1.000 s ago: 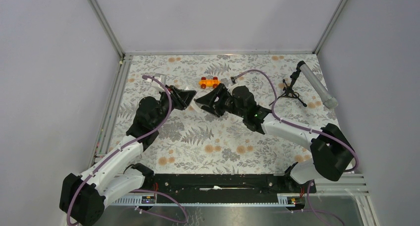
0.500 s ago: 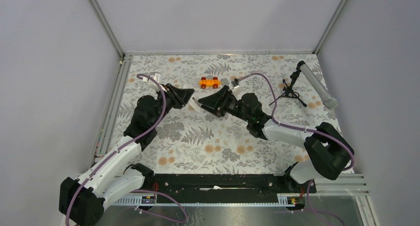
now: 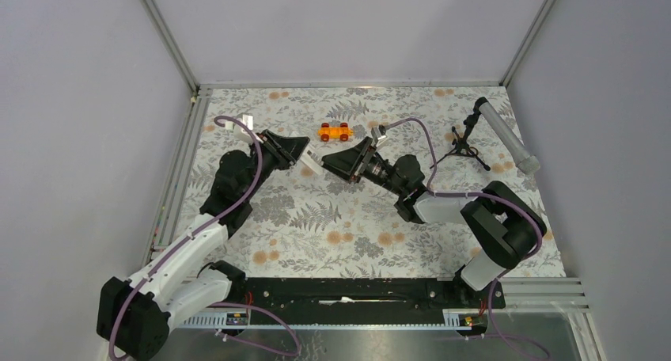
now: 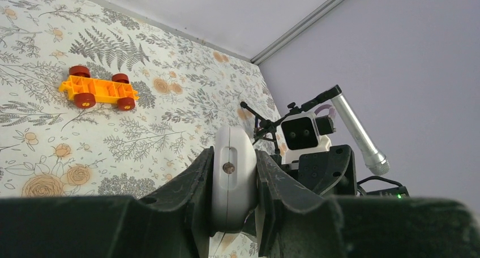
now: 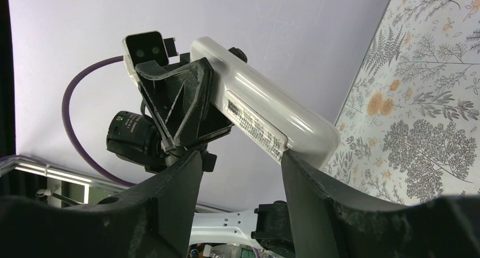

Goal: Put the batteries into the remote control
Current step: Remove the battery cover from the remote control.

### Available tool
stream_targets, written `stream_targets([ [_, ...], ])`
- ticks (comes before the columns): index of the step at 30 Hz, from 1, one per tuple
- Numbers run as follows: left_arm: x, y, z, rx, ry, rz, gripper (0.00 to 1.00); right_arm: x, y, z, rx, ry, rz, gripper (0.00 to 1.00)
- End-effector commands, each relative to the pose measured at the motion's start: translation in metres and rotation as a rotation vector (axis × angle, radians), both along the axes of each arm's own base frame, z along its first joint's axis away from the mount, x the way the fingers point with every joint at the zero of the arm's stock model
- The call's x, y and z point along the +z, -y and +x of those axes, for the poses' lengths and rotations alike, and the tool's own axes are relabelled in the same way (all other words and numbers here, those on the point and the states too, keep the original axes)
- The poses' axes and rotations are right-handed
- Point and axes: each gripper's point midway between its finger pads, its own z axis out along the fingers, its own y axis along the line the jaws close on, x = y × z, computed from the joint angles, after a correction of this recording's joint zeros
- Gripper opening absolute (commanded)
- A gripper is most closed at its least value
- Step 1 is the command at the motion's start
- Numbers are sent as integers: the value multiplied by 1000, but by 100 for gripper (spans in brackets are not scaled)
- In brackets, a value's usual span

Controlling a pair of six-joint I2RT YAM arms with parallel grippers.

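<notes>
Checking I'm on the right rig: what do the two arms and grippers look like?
Both the left arm and right arm have white link shells with black joint housings, each trailed by a loose purple cable. The left gripper and right gripper are matte black, with wedge-shaped ribbed fingers. A white two-lens camera block sits on each wrist.

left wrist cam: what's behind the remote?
Behind the remote control, clamped in the left gripper: the right gripper, facing it, then the grey tube on its tripod. Remote hides the right fingertips; no batteries visible.
</notes>
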Motion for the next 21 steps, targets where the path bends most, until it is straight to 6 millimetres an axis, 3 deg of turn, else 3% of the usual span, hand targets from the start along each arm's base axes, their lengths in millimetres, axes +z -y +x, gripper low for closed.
stream_targets([
  [1, -4, 50, -51, -319, -111, -116, 0, 56, -5, -22, 82, 184, 160, 61],
  [10, -34, 25, -28, -132, -145, 53, 0, 53, 2, -17, 52, 188, 129, 61],
  [21, -45, 7, -11, -19, -136, 182, 0, 41, 8, -8, 6, 165, 49, 61],
])
